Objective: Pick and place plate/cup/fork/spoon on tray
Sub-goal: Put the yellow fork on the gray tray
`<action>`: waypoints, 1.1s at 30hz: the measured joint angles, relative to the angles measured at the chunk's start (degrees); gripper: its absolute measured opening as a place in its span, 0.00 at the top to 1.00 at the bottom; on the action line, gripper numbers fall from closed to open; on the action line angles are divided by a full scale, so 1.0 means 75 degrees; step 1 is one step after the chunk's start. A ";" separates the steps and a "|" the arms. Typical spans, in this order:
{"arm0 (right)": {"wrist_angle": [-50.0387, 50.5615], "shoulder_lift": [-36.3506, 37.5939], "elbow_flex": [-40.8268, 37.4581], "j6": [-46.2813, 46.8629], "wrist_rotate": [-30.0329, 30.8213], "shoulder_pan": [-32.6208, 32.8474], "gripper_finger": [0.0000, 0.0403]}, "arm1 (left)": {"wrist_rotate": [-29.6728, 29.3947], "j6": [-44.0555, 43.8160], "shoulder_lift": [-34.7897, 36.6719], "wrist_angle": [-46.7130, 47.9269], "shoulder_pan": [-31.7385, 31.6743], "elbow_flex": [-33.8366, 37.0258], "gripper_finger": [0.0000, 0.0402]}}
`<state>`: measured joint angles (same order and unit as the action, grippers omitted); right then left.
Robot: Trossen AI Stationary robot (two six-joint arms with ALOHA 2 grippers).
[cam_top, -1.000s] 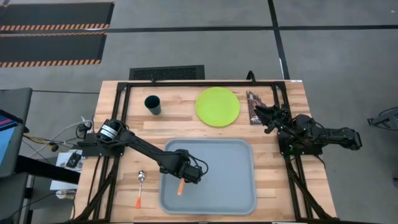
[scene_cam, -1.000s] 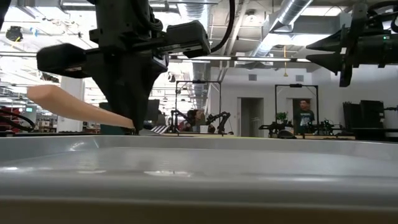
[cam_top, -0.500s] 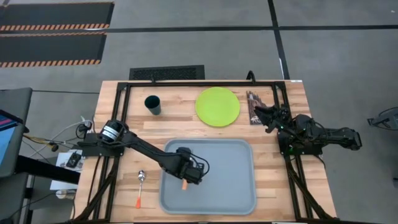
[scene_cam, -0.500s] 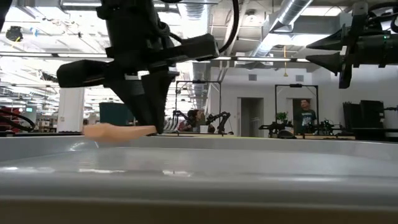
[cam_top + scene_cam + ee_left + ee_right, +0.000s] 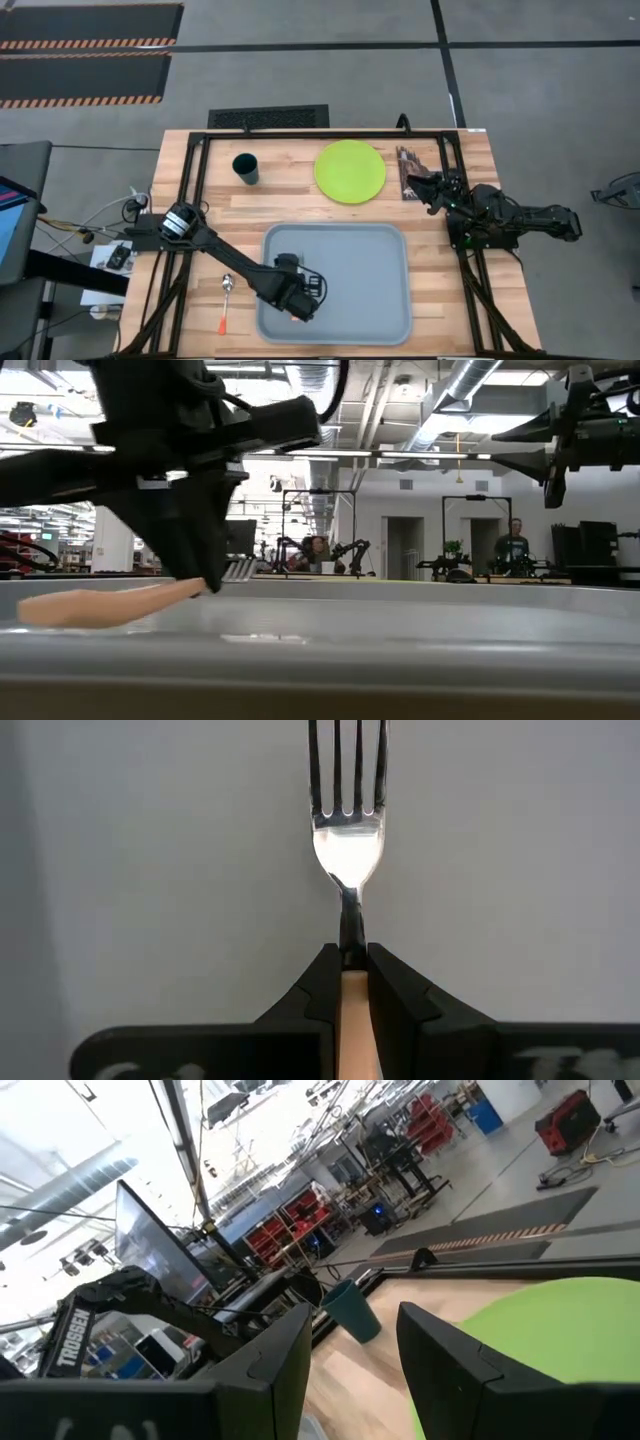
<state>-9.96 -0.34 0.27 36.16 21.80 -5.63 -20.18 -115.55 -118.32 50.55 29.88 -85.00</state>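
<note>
My left gripper (image 5: 294, 306) is low over the near left part of the grey-blue tray (image 5: 380, 290), shut on the fork (image 5: 347, 840). The fork's silver tines (image 5: 347, 760) show over the tray floor, and its orange handle (image 5: 100, 603) slopes down toward the tray. The spoon (image 5: 226, 300) lies on the table left of the tray. The lime-green plate (image 5: 350, 171) and the dark teal cup (image 5: 245, 168) stand at the far side. My right gripper (image 5: 420, 186) is open and empty, right of the plate. My left gripper pinches the fork between its two fingers, where the metal neck meets the orange handle (image 5: 347, 960). The fingers come from above, one on each side of the fork. The tines (image 5: 238, 568) stand a little higher than the handle end; whether the handle touches the tray floor I cannot tell.
A black frame (image 5: 300, 133) runs round the table's far edge and sides. A dark small object (image 5: 408, 172) lies right of the plate. People (image 5: 514, 545) stand in the room behind.
My left gripper has gone toward the table's near edge and down over the tray with the fork. The fork has tipped: its handle end was raised, then level, and now slopes below the tines.
</note>
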 joint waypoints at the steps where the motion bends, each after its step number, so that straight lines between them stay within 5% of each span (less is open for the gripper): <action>1: 0.0036 -0.0003 0.0000 0.0000 0.0000 0.0000 0.57 | -0.0002 -0.0019 0.0000 -0.0051 0.0008 -0.0005 0.96; 33: 0.0131 0.0003 0.0000 -0.0020 -0.0300 0.0000 0.57 | 0.0414 0.0325 -0.0411 -0.0207 -0.0192 -0.0053 0.96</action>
<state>-8.97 -0.32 0.27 36.01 19.55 -5.63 -17.07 -113.12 -121.40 48.99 28.45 -85.41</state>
